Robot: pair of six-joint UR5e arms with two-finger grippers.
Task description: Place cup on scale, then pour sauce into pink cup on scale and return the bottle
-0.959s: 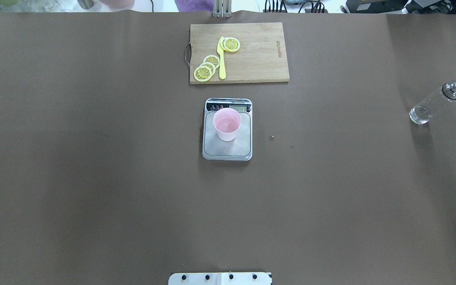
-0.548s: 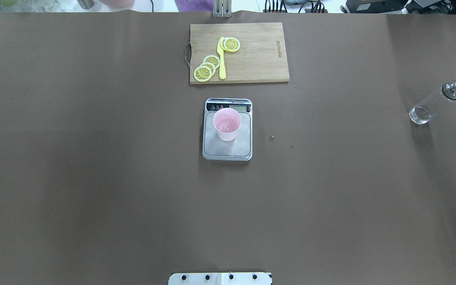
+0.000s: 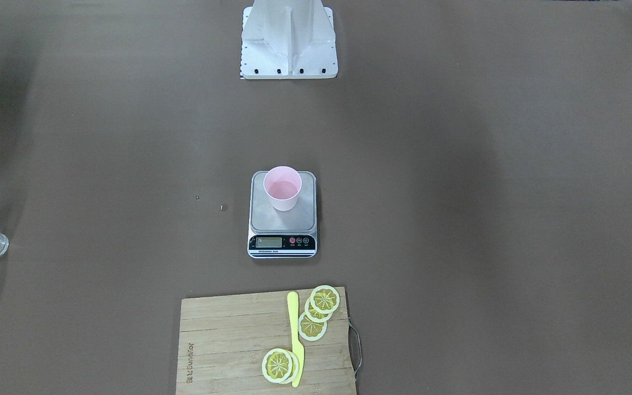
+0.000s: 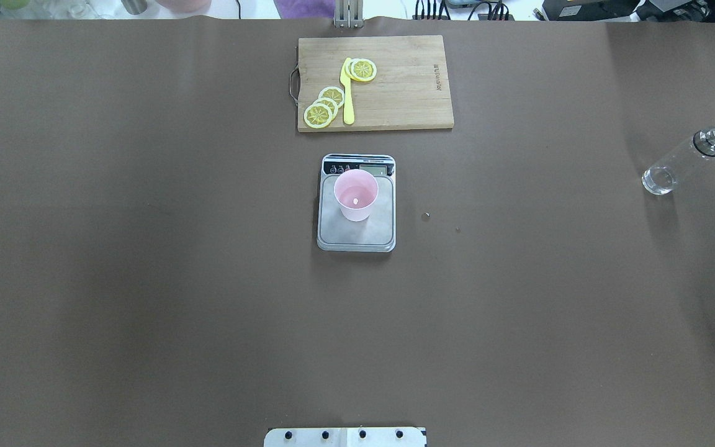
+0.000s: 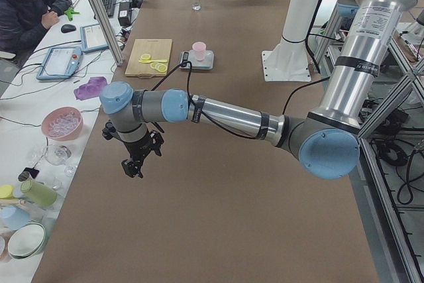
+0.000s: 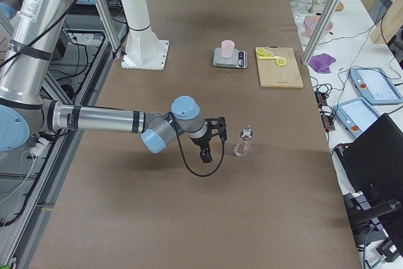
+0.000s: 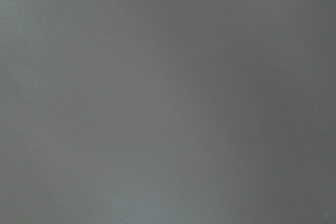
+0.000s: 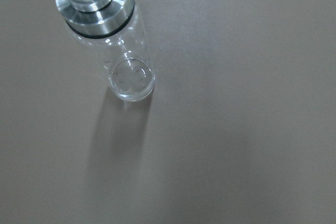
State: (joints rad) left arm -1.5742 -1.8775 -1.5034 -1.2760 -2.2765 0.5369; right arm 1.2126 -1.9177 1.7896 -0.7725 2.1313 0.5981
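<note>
Pink plastic, the cup stands upright on the steel platform of the scale in the middle of the brown table, with a small pale glint inside it. Cup and scale lie well apart from the right gripper, off toward the side where the other arm works. That gripper hangs low over the table at the end of its outstretched arm. The bottle stands upright just beside it, not touching, on the side away from the robot's base, silver spout cap on top. From where it shows, I cannot tell whether this gripper's fingers are spread or drawn together. The left gripper hovers above bare table, well apart from the scale and cup, and I cannot tell its state either. Past the scale, on the side away from the robot, lies a wooden cutting board carrying lemon slices and a yellow knife.
</note>
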